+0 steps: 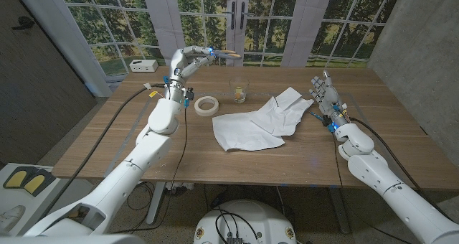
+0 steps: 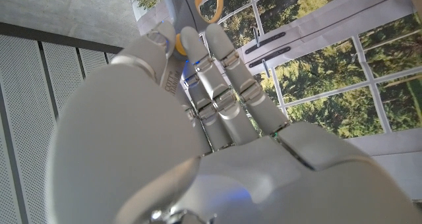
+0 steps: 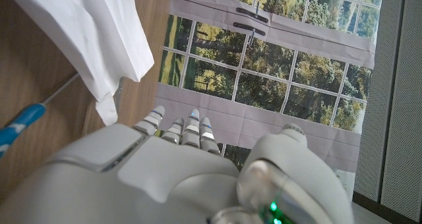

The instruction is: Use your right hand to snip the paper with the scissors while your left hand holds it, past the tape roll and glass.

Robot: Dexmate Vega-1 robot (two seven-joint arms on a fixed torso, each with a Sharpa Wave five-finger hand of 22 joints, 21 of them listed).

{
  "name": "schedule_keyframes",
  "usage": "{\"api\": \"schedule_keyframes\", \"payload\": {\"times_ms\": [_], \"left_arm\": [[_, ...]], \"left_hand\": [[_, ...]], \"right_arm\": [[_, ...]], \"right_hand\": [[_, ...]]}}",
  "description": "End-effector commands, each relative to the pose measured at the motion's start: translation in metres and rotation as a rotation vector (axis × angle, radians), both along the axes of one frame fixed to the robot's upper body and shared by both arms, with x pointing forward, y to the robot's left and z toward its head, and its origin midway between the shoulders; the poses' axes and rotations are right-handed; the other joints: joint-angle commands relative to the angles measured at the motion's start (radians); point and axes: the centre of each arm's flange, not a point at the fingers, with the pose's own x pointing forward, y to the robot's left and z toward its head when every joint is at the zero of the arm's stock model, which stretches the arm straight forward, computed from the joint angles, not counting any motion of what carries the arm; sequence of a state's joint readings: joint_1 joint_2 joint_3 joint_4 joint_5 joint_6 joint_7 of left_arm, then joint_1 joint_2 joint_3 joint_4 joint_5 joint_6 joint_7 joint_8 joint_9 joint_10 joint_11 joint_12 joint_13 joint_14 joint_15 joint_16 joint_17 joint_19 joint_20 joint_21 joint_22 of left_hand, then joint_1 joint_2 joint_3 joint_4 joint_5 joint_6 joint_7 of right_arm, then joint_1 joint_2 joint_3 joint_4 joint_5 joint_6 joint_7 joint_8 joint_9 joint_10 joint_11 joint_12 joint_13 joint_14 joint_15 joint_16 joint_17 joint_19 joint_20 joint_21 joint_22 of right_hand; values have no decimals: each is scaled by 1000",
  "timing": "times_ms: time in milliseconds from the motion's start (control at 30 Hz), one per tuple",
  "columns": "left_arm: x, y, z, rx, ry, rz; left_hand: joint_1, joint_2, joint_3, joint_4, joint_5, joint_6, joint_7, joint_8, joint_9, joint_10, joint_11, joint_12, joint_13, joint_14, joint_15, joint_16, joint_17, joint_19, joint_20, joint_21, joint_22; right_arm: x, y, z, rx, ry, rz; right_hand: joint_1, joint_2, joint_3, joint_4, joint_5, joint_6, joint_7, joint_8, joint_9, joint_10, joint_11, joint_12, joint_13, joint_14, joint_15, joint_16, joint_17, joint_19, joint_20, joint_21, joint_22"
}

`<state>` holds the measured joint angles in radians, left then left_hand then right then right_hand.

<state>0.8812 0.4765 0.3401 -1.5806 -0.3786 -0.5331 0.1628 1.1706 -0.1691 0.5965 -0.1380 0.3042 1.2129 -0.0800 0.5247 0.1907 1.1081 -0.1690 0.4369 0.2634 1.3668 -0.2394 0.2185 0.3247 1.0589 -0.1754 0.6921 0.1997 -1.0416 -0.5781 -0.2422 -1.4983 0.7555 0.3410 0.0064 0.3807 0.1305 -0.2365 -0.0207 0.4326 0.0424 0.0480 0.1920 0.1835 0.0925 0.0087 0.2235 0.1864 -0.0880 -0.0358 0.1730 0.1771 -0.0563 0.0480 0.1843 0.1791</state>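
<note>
The left hand [image 1: 188,59] holds the scissors [image 1: 228,54] aloft (wrong hand); the right hand [image 1: 323,93], fingers apart, waits beside the crumpled paper [image 1: 254,122]. Handover looks next.

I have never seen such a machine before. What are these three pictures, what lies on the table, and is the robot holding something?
This is a robot with two white arms, each ending in a hand with fingers, standing at a wooden table. The wide picture is taken from its head, looking down. The other two come from cameras on its wrists, looking along the palm of each hand, so they appear turned.

On the table lie crumpled white paper, a tape roll and a small glass.

The left hand is raised above the table and holds scissors with orange handles. The right hand is near the paper's edge, fingers apart, holding nothing.
</note>
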Motion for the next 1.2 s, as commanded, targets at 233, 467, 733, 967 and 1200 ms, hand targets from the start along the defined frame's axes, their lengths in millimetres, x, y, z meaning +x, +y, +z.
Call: {"api": "schedule_keyframes", "payload": {"times_ms": [233,467,733,967,1200], "left_arm": [[3,5,0,23,82,-196],[7,4,-1,11,113,-245],[8,2,-1,53,139,-249],[10,0,-5,76,165,-247],[9,-2,-5,108,152,-247]], "left_hand": [[22,21,7,2,8,2,12,-9,4,41,-29,7,176,8,4,4,1,-5,-9,13,-1],[22,20,9,1,9,5,12,-15,1,40,-29,4,175,7,4,4,0,-8,-9,17,-3],[22,19,10,1,10,7,12,-21,-1,39,-28,2,176,6,4,4,-1,-10,-9,20,-3],[20,18,11,2,10,9,13,-28,-3,38,-29,-1,174,6,4,4,-2,-15,-8,22,-5],[19,16,12,2,11,10,14,-31,-1,39,-29,-1,177,4,4,4,-3,-20,-7,23,-6]], "right_arm": [[-8,5,9,-62,-17,15],[-13,7,14,-83,-46,25],[-21,5,15,-121,-64,6],[-24,11,21,-109,-89,32],[-26,20,26,-167,-90,61]], "right_hand": [[13,3,2,-5,0,-11,3,-1,3,-7,-1,-6,2,-13,-6,-1,1,-11,-4,0,3],[16,5,5,-6,0,-12,6,0,3,-8,3,-6,2,-11,-6,2,1,-4,-4,4,3],[34,15,16,-13,1,-16,-5,2,4,12,4,3,4,-13,26,6,2,-25,-1,2,4],[46,21,25,-18,1,-10,15,7,4,51,13,19,6,-9,38,10,3,-21,-2,8,4],[69,27,40,-28,0,17,32,18,4,94,36,37,8,12,43,16,3,-1,-2,18,4]]}}
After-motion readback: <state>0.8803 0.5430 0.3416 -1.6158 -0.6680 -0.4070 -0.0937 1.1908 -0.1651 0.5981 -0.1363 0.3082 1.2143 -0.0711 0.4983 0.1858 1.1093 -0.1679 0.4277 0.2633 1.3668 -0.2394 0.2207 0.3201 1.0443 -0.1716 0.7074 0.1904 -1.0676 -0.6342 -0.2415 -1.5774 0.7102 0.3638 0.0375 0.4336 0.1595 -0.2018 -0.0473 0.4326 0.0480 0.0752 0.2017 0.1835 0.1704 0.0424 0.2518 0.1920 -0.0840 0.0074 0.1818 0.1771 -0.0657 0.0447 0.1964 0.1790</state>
